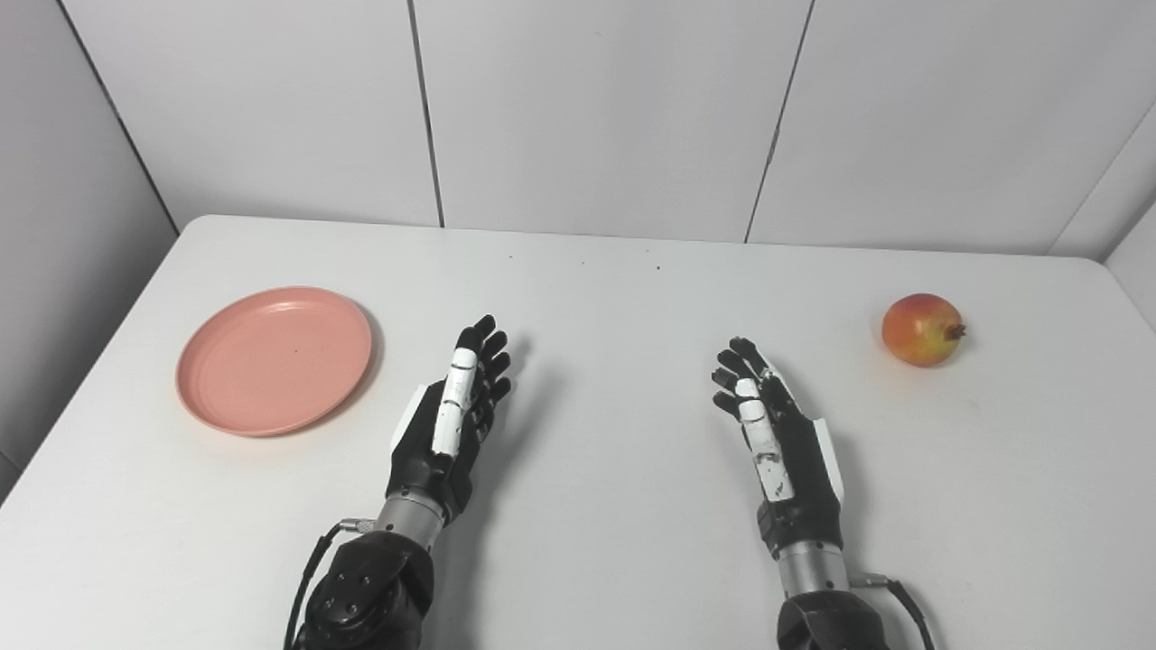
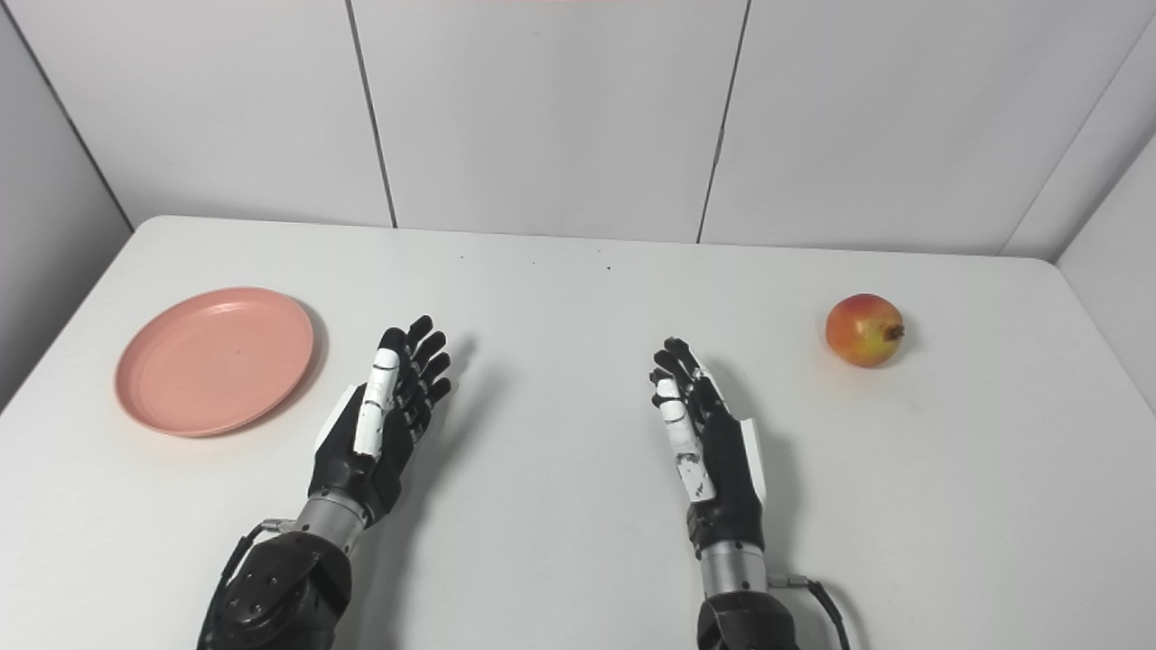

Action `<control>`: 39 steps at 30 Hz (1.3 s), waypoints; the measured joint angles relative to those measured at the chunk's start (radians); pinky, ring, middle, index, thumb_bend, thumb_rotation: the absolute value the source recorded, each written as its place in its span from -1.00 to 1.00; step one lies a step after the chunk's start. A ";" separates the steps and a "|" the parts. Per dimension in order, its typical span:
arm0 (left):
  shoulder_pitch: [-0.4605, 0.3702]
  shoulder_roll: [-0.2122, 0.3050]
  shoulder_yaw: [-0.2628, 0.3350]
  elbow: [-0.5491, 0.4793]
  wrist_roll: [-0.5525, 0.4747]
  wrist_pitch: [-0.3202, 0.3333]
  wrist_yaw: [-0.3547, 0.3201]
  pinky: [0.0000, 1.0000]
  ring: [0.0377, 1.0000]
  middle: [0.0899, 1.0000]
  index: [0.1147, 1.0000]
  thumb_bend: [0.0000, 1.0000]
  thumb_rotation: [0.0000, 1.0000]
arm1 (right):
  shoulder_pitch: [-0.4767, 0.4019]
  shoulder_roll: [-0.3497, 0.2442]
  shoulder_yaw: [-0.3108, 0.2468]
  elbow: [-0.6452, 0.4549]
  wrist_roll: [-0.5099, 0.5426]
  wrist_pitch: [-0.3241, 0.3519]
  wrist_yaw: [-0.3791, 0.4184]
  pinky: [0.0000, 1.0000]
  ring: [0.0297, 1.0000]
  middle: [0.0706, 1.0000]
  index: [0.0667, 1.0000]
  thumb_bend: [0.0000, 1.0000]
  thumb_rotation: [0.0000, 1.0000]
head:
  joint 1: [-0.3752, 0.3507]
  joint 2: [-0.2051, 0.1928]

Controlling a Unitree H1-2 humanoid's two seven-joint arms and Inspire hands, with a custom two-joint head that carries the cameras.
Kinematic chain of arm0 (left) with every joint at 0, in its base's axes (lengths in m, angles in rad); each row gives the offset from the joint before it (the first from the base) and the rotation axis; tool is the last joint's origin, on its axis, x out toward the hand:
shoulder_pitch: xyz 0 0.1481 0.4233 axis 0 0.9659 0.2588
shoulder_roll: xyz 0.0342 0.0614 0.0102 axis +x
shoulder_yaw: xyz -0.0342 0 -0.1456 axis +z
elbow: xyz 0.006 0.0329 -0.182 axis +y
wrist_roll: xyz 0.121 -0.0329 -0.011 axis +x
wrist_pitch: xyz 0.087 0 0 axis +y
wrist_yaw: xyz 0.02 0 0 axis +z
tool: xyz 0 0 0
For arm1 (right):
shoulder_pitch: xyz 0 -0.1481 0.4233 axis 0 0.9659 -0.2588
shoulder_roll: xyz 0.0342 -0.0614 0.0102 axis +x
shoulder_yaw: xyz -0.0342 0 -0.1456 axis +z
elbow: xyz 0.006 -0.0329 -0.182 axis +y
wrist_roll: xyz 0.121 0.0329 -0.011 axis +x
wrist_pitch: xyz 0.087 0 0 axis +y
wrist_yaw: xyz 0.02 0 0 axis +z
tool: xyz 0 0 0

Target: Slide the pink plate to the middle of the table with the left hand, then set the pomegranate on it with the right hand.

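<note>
Two robot arms enter from the bottom edge and extend over a white tabletop [image 1: 614, 506], seen from the head cameras. The left hand [image 1: 452, 415] is held edge-up, thumb side uppermost, with its fingers [image 1: 488, 357] straight, close together and pointing toward the far wall; it holds nothing and is open. The right hand [image 1: 777, 424] mirrors this pose, edge-up with extended fingers [image 1: 736, 361] angled slightly inward toward the centre, likewise open and holding nothing. The two palms face one another across the bare middle of the tabletop. Whether either hand touches the surface or is raised just above it cannot be told, though each casts a shadow beside itself. The pink plate [image 1: 274, 359] lies flat on the left part of the tabletop, near the left hand but apart from it, on the side of that hand's back. The pomegranate [image 1: 922, 329] sits on the right part of the tabletop, its crown pointing to the right, well apart from the right hand and somewhat farther back. Pale wall panels [image 1: 596, 108] stand behind the tabletop.
</note>
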 measured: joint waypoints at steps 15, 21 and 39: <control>0.000 -0.028 0.007 0.021 -0.001 -0.001 0.022 1.00 1.00 1.00 1.00 0.02 1.00 | -0.002 0.000 0.001 0.013 -0.002 0.000 0.001 0.67 0.70 0.71 0.71 -0.01 0.66 | 0.006 -0.009; 0.000 -0.038 0.000 0.022 -0.014 -0.001 0.023 1.00 1.00 1.00 1.00 0.01 1.00 | -0.002 -0.001 0.000 0.013 0.001 0.000 0.002 0.68 0.70 0.71 0.71 -0.03 0.64 | 0.008 -0.012; -0.005 0.027 -0.089 0.059 0.099 -0.062 0.001 1.00 1.00 1.00 1.00 0.12 1.00 | -0.005 0.000 -0.012 0.034 0.009 -0.003 0.001 0.73 0.74 0.76 0.78 -0.02 0.77 | 0.005 -0.018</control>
